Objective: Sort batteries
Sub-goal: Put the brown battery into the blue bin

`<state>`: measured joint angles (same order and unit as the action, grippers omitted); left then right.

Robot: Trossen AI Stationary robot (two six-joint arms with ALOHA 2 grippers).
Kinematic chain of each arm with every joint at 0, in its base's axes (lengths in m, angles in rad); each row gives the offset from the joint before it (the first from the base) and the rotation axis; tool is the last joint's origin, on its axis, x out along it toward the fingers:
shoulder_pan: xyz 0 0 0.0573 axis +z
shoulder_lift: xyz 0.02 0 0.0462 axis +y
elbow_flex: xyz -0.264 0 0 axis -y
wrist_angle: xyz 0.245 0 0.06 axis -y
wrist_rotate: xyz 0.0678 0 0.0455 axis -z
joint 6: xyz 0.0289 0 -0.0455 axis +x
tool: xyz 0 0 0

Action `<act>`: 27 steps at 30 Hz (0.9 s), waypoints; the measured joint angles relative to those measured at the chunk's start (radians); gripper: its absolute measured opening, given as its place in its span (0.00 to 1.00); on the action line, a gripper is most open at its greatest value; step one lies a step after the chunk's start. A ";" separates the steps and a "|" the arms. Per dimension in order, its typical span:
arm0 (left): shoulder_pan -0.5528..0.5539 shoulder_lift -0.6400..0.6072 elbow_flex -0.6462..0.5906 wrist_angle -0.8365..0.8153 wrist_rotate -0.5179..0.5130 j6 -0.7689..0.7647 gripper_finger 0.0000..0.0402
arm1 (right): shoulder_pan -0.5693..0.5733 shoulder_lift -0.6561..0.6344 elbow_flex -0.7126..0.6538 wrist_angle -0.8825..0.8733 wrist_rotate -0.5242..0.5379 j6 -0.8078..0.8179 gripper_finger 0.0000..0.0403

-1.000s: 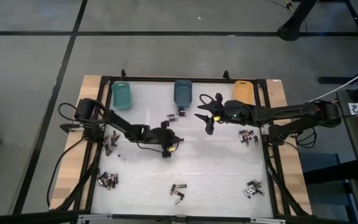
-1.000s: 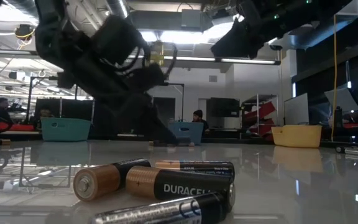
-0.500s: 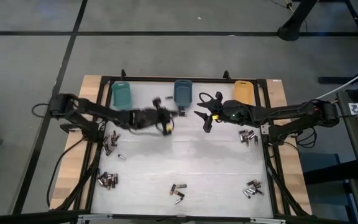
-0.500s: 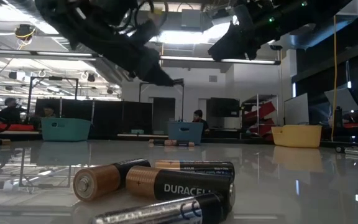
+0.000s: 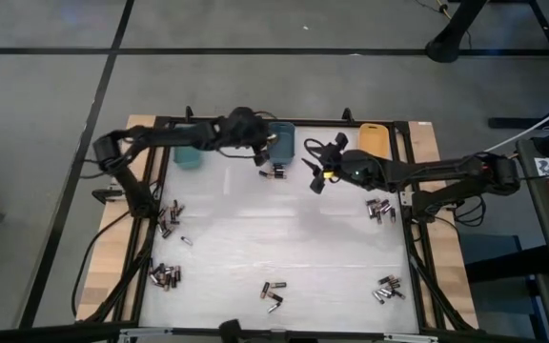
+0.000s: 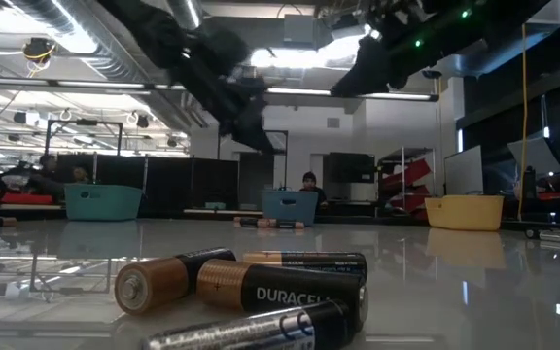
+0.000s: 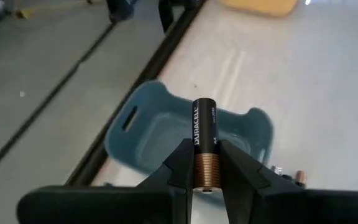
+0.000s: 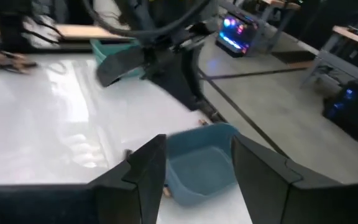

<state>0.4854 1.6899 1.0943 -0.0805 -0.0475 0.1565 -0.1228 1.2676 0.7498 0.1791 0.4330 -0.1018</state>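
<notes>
- White glossy counter inside a black frame, grey floor around it; beyond the far edge, the low view looks into a workshop with ceiling lights, dark racks and seated people.
- Three bins along the far edge: teal bin on the left, blue bin in the middle, orange bin on the right.
- Loose batteries lie in clusters: left edge, near-left, near-centre, near-right, right side, and a couple just in front of the blue bin.
- Left gripper is up at the far edge, right over the blue bin's left side.
- Its jaws are pinched tight on a single battery, black with a coppery end, gripped at the copper band and pointing out over the bin's open hollow.
- Right gripper hangs above the counter just right of the blue bin, well clear of the right-side cluster.
- Its jaws stand parted with nothing between them; the blue bin shows through the gap in its wrist view.
</notes>
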 joint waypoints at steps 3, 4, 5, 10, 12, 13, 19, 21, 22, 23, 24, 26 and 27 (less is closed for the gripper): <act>0.008 0.081 0.073 -0.082 0.001 -0.003 0.13 | -0.043 0.011 0.000 -0.022 -0.028 0.015 0.45; 0.009 0.103 0.094 -0.104 0.001 -0.003 0.13 | -0.054 0.012 0.000 -0.042 -0.044 0.016 0.45; 0.013 0.125 0.116 -0.121 0.002 -0.003 0.14 | -0.066 0.016 0.000 -0.049 -0.063 0.016 0.45; 0.032 0.197 0.195 -0.201 0.012 0.005 0.13 | -0.115 0.022 0.000 -0.043 -0.127 0.010 0.45; 0.038 0.204 0.206 -0.208 0.029 0.007 0.13 | -0.123 0.022 0.000 -0.033 -0.138 -0.006 0.45; 0.042 0.204 0.206 -0.209 0.038 0.007 0.13 | -0.131 0.022 0.000 -0.020 -0.138 -0.009 0.45; 0.040 0.204 0.206 -0.233 0.052 0.006 0.19 | -0.133 0.022 0.001 0.064 -0.159 -0.051 0.45; 0.035 0.204 0.206 -0.232 0.052 0.016 0.23 | -0.133 0.022 0.010 0.066 -0.167 -0.061 0.45; 0.033 0.204 0.206 -0.232 0.053 0.020 0.24 | -0.133 0.022 0.016 0.065 -0.175 -0.061 0.45; 0.031 0.204 0.206 -0.232 0.053 0.024 0.26 | -0.133 0.022 0.021 0.064 -0.181 -0.061 0.45; 0.029 0.204 0.206 -0.232 0.053 0.026 0.28 | -0.133 0.022 0.025 0.064 -0.187 -0.061 0.45; 0.025 0.203 0.206 -0.231 0.053 0.022 0.31 | -0.133 0.022 0.033 0.055 -0.203 -0.061 0.45; 0.024 0.200 0.206 -0.233 0.053 0.015 0.32 | -0.133 0.022 0.037 0.046 -0.213 -0.061 0.45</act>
<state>0.5092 1.8900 1.3003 -0.3139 0.0051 0.1716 -0.2558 1.2900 0.7871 0.2246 0.2204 -0.1630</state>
